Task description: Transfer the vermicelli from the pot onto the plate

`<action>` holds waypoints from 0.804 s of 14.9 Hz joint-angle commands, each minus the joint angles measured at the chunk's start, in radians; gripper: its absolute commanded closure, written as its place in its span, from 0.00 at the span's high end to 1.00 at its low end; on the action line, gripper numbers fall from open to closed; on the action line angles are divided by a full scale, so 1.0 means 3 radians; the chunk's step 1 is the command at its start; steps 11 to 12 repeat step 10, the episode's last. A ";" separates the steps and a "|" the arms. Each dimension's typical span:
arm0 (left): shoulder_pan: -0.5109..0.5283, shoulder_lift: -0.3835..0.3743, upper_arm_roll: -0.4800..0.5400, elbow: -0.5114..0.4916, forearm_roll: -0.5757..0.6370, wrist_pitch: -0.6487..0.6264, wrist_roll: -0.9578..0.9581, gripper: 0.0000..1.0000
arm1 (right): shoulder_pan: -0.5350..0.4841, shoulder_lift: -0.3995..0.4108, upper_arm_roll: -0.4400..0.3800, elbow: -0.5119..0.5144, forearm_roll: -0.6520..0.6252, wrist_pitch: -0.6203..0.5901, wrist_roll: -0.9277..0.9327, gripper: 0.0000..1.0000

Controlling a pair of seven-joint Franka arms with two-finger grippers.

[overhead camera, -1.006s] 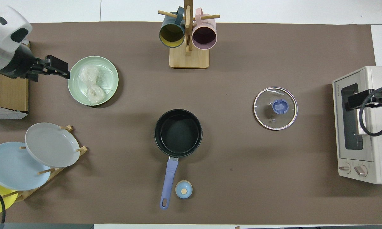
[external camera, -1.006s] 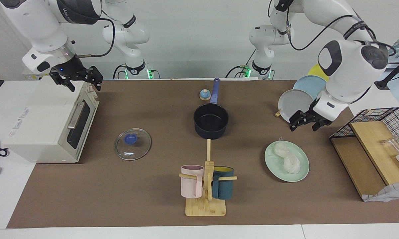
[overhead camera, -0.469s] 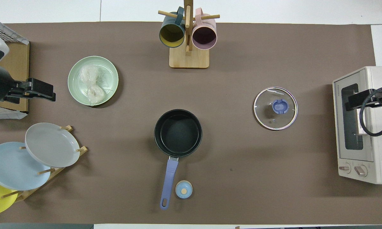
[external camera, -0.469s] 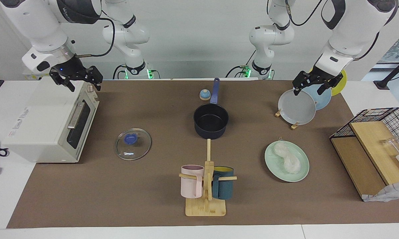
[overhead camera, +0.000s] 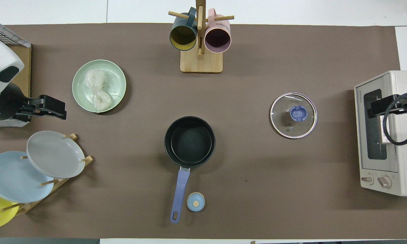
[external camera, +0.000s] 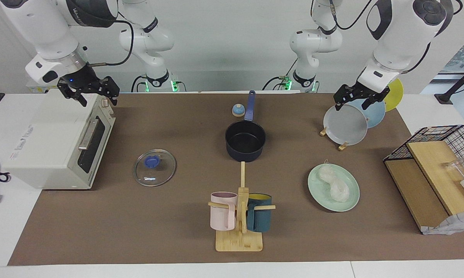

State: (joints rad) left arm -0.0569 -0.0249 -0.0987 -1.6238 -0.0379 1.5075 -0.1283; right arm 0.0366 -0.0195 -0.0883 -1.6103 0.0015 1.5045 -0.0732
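Observation:
The vermicelli (external camera: pixel 334 184) lies as a whitish clump on the mint-green plate (external camera: pixel 320 197) toward the left arm's end of the table; in the overhead view the vermicelli (overhead camera: pixel 96 88) rests on the plate (overhead camera: pixel 117 79). The dark navy pot (external camera: pixel 245 139) stands mid-table, empty, its blue handle toward the robots; it also shows in the overhead view (overhead camera: pixel 189 141). My left gripper (external camera: pixel 356 102) is open and empty, raised over the plate rack; it also shows in the overhead view (overhead camera: pixel 56 109). My right gripper (external camera: pixel 92 95) waits open over the toaster oven, also seen from overhead (overhead camera: pixel 376 109).
A plate rack (external camera: pixel 345 124) holds grey, light blue and yellow plates. A toaster oven (external camera: pixel 54 143) stands at the right arm's end. A glass lid (external camera: pixel 154 167), a mug tree (external camera: pixel 239 216), a small blue knob (external camera: pixel 238 110) and a wire basket with boards (external camera: pixel 432 173) are on the table.
My left gripper rose from beside the mint-green plate and drew back toward the robots to over the plate rack. The vermicelli stays on the plate. The right arm has not moved.

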 commanded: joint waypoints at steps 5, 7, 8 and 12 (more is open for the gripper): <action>-0.0051 -0.0045 0.0017 0.0115 0.0208 -0.0152 -0.0043 1.00 | -0.0004 -0.0022 0.0028 -0.0001 -0.0056 0.0022 0.0065 1.00; -0.0051 -0.0045 0.0012 0.0115 0.0208 -0.0152 -0.0038 1.00 | -0.0004 -0.0022 0.0028 -0.0001 -0.0051 0.0022 0.0065 1.00; -0.0046 -0.0045 0.0012 0.0115 0.0208 -0.0147 -0.0038 1.00 | -0.0004 -0.0022 0.0028 -0.0001 -0.0051 0.0022 0.0065 1.00; -0.0020 -0.0055 0.0002 0.0110 0.0203 -0.0147 -0.0022 1.00 | -0.0004 -0.0022 0.0028 -0.0001 -0.0056 0.0027 0.0065 1.00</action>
